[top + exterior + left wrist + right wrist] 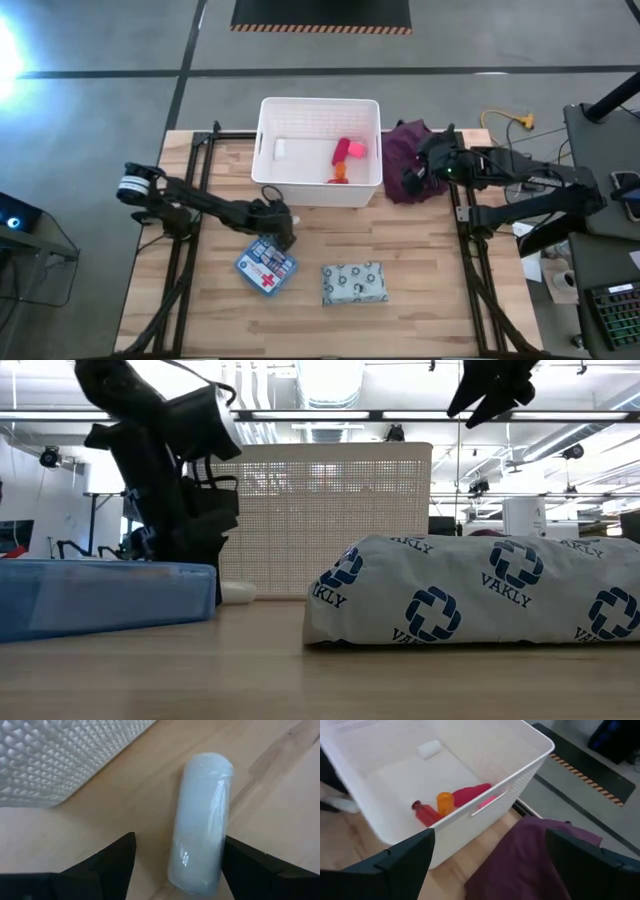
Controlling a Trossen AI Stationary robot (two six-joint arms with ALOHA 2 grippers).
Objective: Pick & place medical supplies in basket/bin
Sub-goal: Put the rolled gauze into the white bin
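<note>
White plastic basket [318,195] sits at the far middle of the table, and it's already got a few bits in it: a small white roll [429,748] off by itself near one wall, plus a red piece [424,813], an orange one [445,802] and a pink one [470,794] bunched together by the opposite wall.

My left gripper [284,228] is down low on the wood just in front of the basket's near wall, fingers spread wide with a white wrapped roll [201,820] lying flat between them. I'm not gripping it, there's a gap on the left side. The basket wall is right next to it, so it's a bit of a tight spot.

Blue packet [266,267] with the red cross is lying just beside my left gripper on the near side, and the pale green patterned pouch [354,283] is a little to the right of that, both flat on the table.

My right gripper [422,172] hangs up in the air to the right of the basket, over the dark purple cloth [402,160] bunched against the basket's right wall, fingers wide and holding nothing.
</note>
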